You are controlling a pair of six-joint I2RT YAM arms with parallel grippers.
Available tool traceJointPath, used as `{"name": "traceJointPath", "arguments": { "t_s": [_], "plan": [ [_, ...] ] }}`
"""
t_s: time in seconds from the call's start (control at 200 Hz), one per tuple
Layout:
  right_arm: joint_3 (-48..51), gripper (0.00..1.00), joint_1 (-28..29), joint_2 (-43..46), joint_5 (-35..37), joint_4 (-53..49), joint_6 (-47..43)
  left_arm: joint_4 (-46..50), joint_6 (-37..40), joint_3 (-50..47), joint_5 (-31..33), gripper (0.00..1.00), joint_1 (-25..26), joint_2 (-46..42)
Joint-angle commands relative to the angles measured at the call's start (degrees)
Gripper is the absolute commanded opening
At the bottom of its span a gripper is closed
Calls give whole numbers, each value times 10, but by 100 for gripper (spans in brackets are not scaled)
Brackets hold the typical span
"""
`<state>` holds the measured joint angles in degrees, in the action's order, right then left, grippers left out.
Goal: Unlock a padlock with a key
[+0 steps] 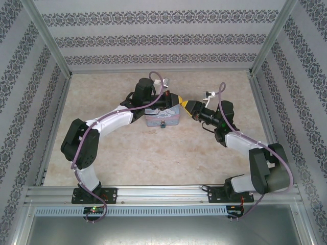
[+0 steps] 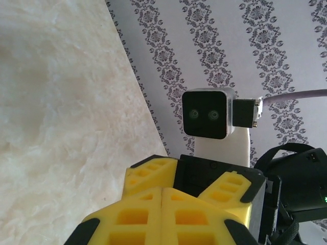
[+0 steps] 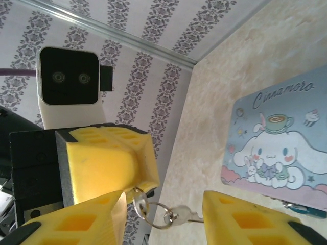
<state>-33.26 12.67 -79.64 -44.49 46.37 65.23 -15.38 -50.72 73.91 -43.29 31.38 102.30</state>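
Observation:
My left gripper (image 2: 162,193) is shut, and its yellow fingers (image 3: 110,161) pinch one small metal key (image 3: 141,198) at their tip. A ring hangs from that key with a second key (image 3: 180,215) on it. My right gripper (image 3: 163,206) stands open around the ring, and the hanging key's blade reaches its right finger (image 3: 245,219). Both grippers meet tip to tip just right of the light-blue cartoon tin (image 1: 162,116), the left gripper (image 1: 175,100) beside the right gripper (image 1: 186,105). The small dark padlock (image 1: 163,124) sits at the tin's near edge.
The tin's printed lid (image 3: 278,148) is shut, and the tin sits on the beige marbled table (image 1: 153,153). Patterned walls and metal frame posts (image 1: 48,43) enclose the table on three sides. Open table surface spreads in front of the tin and to both sides.

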Motion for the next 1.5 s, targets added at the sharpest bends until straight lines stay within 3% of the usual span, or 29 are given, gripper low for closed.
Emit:
{"name": "traceJointPath", "arguments": {
  "t_s": [0.0,0.215,0.545,0.914,1.069,1.224,1.269,1.319,1.364,1.419,1.494],
  "plan": [
    [-16,43,5,-7,-9,46,16,11,28,12,-13,0,-5,-12],
    [-11,37,5,-14,-6,74,34,-9,13,10,-12,0,-5,-10],
    [-11,19,11,-32,-10,109,52,-23,0,11,-11,0,-5,-1],
    [-13,18,22,-70,-16,180,94,-33,-5,9,-8,0,-5,4],
    [-10,0,23,-79,-18,200,104,-34,-7,9,-4,0,-5,7],
    [-11,0,22,-77,-17,196,103,-29,-14,11,-1,0,-5,10],
    [-10,0,21,-75,-13,185,95,-23,-18,12,3,13,-5,9],
    [-11,0,17,-68,-8,164,81,-12,-25,11,13,37,-6,5],
    [-12,0,14,-61,-3,138,62,-1,-31,9,22,50,-7,-2],
    [-13,0,10,-48,5,99,30,13,-48,4,33,59,-10,-11],
    [-24,0,9,-18,23,5,-40,37,-77,1,45,64,-16,-24]
  ]
}}
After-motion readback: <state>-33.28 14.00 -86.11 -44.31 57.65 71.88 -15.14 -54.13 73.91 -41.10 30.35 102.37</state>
